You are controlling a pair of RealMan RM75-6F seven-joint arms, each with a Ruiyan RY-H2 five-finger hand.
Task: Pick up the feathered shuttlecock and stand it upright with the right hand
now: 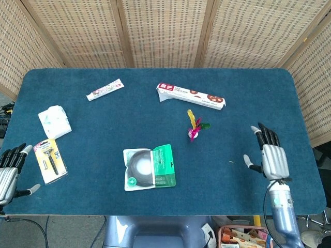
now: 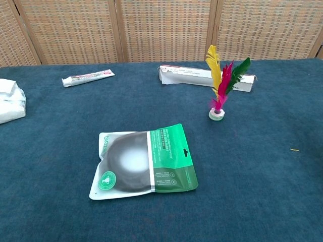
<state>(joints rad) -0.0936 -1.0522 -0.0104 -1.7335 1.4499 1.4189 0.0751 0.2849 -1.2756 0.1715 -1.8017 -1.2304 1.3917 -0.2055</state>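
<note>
The feathered shuttlecock (image 1: pixel 194 128) (image 2: pixel 221 85) stands upright on its white base near the table's middle, with yellow, pink and green feathers pointing up. My right hand (image 1: pixel 269 155) is well to the right of it and nearer the front edge, fingers spread, holding nothing. My left hand (image 1: pixel 9 171) hovers at the front left corner, fingers apart and empty. Neither hand shows in the chest view.
A green and white packet (image 1: pixel 150 167) (image 2: pixel 144 162) lies in front of the shuttlecock. A long red and white box (image 1: pixel 191 95) (image 2: pixel 206 77) lies behind it. A toothpaste tube (image 1: pixel 105 89), a white cloth bundle (image 1: pixel 54 121) and a razor pack (image 1: pixel 50 160) are on the left.
</note>
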